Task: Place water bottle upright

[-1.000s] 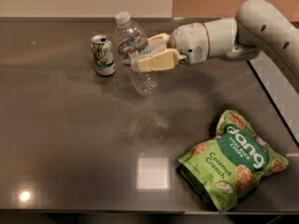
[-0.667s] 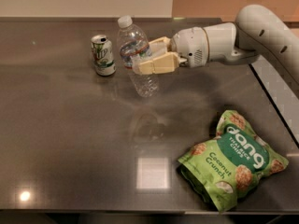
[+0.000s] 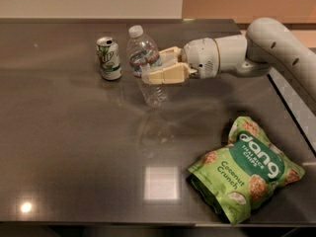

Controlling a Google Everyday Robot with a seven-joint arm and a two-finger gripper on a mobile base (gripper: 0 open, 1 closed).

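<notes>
Since the earlier frame, the water bottle (image 3: pixel 142 53) and gripper (image 3: pixel 151 66) have shifted slightly down and to the right. The soda can (image 3: pixel 109 58) and chip bag (image 3: pixel 247 169) are unmoved. The gripper reaches in from the right, its jaws closed around the bottle's middle at the label band. The bottle is near upright, cap leaning slightly left, just right of the standing can, at the far side of the table (image 3: pixel 74 147). Whether its base meets the table cannot be determined.
</notes>
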